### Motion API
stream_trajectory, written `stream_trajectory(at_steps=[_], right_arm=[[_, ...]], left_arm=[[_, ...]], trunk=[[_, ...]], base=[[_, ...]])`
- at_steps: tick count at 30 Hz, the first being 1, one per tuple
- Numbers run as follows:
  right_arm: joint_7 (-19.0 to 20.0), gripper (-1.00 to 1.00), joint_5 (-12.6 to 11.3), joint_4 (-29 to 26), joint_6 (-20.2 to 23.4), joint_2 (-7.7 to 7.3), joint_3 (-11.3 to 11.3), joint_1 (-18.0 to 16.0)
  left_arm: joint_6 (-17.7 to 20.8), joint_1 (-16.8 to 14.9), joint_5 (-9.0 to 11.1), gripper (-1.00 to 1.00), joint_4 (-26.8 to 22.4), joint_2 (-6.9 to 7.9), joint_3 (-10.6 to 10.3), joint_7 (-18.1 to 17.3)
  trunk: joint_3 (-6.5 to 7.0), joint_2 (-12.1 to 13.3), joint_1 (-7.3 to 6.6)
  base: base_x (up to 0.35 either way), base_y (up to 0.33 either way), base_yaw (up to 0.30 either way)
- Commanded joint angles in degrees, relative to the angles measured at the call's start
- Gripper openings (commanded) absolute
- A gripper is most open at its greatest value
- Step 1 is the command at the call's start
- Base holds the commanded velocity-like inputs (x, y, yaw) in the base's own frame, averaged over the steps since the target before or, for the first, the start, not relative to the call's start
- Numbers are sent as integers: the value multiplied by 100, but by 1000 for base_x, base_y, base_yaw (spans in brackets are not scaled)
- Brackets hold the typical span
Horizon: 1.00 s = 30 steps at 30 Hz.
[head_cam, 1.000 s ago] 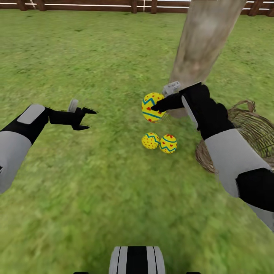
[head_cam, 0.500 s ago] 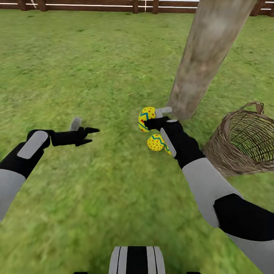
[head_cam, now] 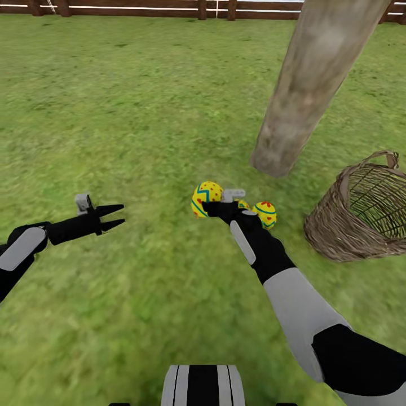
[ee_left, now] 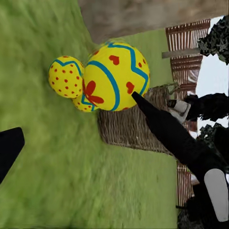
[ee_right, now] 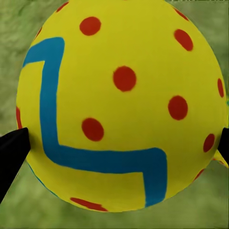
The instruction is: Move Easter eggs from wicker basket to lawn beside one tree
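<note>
Right wrist view: the right pincer [head_cam: 210,206] clamps an Easter egg [ee_right: 121,105] at its widest girth; smooth, rigid, probably slippery. The left pincer [head_cam: 114,217] gapes empty.

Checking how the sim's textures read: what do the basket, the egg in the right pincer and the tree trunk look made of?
The wicker basket looks like loosely woven brown-grey twigs, with open gaps between strands. The held egg looks hard and smooth, painted matte yellow with a blue zigzag and red dots; the material beneath is unclear. The tree trunk reads as pale, rough grey-brown bark.
</note>
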Motion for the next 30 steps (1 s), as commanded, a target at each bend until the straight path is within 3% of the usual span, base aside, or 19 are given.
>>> stream_trajectory(at_steps=[1, 4, 9, 13, 14, 15, 18, 22, 27, 30], right_arm=[[-39, -100, -53, -69, -79, -8, 1, 127], [-30, -100, -37, -235, -164, -9, 47, 421], [-60, -100, 58, -375, -178, -12, 61, 620], [-60, -100, 103, -384, -188, -18, 56, 697], [-60, -100, 190, -385, -363, -19, 62, 796], [-70, -100, 513, -381, -723, -18, 70, 892], [-70, -100, 799, -372, -967, -18, 70, 946], [-70, -100, 890, -338, -1290, -15, 72, 1046], [-93, -100, 911, 146, -2433, -3, 128, 1091], [-408, -100, 923, 405, -2818, -1, 146, 1091]], left_arm=[[30, -6, 26, 100, 66, 71, -11, 17], [41, -6, 6, 100, -42, 212, 77, 233], [61, -6, 49, 100, -210, 197, 49, 678], [61, -6, 42, 100, -229, 196, 44, 721], [54, -6, 40, 100, -220, 202, 43, 728], [50, -6, 38, 100, -200, 203, 43, 737], [45, -6, 32, 100, -191, 204, 43, 742], [37, -6, 28, 100, -190, 204, 43, 740], [31, -6, 29, 100, -191, 212, 39, 740], [31, -6, 28, 100, -189, 213, 35, 740]], trunk=[[-4, -2, -1], [-4, -2, -1], [-4, -2, -1], [-4, -2, -1], [-4, -2, -1], [-4, -2, -1], [-4, -2, -1], [-4, -2, -1], [-4, -2, -1], [-4, -2, -1]], base=[[0, 37, 0], [90, 32, 0], [288, 27, 0], [263, 149, 0], [262, 224, 0], [262, 232, 0], [262, 234, 0], [256, 208, 0], [231, 92, 0], [203, 38, 0]])
